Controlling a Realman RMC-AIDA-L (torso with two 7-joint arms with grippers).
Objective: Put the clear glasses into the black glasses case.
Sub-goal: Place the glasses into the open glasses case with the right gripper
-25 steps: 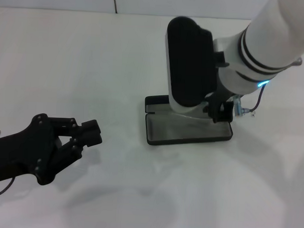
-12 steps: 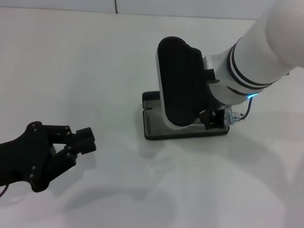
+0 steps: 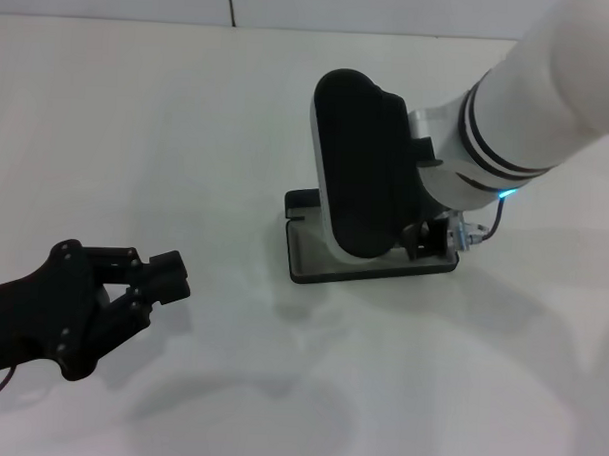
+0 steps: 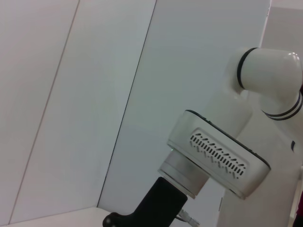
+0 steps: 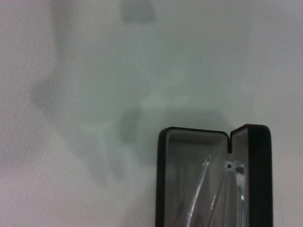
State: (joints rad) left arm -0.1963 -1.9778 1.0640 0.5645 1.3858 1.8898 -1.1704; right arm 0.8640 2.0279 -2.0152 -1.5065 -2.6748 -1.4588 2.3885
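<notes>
Nearest you, the left gripper (image 3: 161, 280) hangs well above the bench (image 3: 138, 132) at its left side, idle, with its fingers drawn together on nothing. It has barely moved over the last second, well apart from the work.

Beyond it, mid-bench, the case (image 3: 313, 263) lies open, its grey lining up and its lid folded out on the far side. Your right arm has shifted sideways over it, and its bulk now hides most of the tray. The case itself has shifted slightly left, so something is pressing or dragging on it. The right gripper (image 3: 429, 242) sits at the tray's right end, but you cannot tell whether its fingers are apart or closed.

The right wrist view settles where the glasses (image 5: 215, 189) are: they lie inside the case (image 5: 163, 189), clear arms running along the lining. That suggests the placing is all but done; what seems left is to let go and lift clear without tugging them out.

The bench is plain matte white and carries only soft shadows. Behind it stands a pale panelled wall (image 4: 71, 94).
</notes>
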